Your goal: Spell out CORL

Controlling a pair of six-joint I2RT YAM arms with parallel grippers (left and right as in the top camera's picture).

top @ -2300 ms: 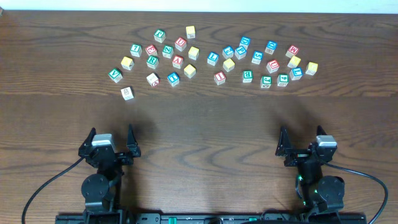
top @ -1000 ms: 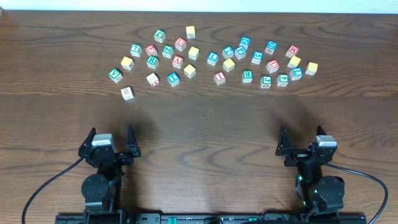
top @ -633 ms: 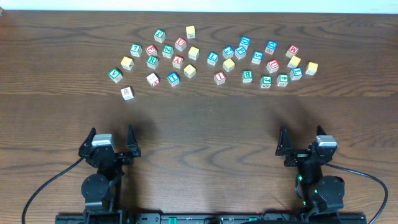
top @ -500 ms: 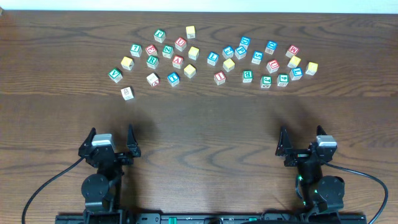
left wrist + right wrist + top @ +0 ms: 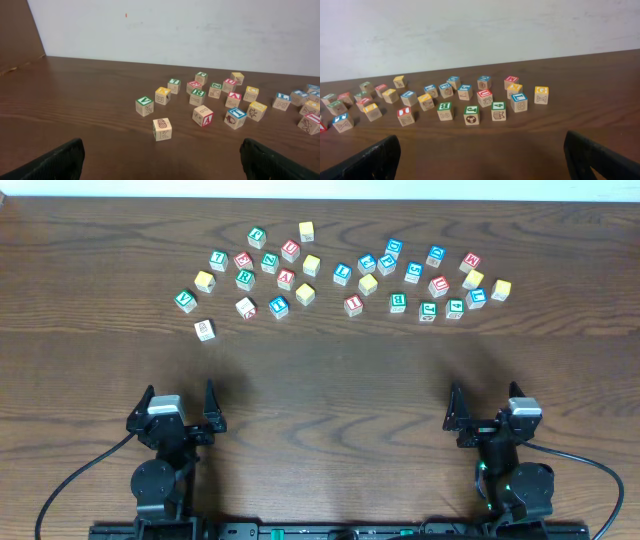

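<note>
Many small wooden alphabet cubes lie scattered across the far half of the table. The green R cube [image 5: 245, 278] is in the left part of the cluster and also shows in the left wrist view [image 5: 198, 96]. The blue L cube [image 5: 342, 274] is near the middle. Several yellow-topped cubes lie among them, such as one [image 5: 305, 294] and another [image 5: 368, 284]. My left gripper [image 5: 180, 402] is open and empty at the near left, far from the cubes; its view shows it [image 5: 162, 165] wide open. My right gripper [image 5: 483, 402] is open and empty at the near right [image 5: 487, 162].
Red-lettered cubes such as one [image 5: 287, 278] sit mixed in with the others. A lone pale cube [image 5: 204, 329] lies nearest the left arm. A white wall [image 5: 200, 25] stands behind the table's far edge. Bare brown wood [image 5: 330, 390] lies between grippers and cubes.
</note>
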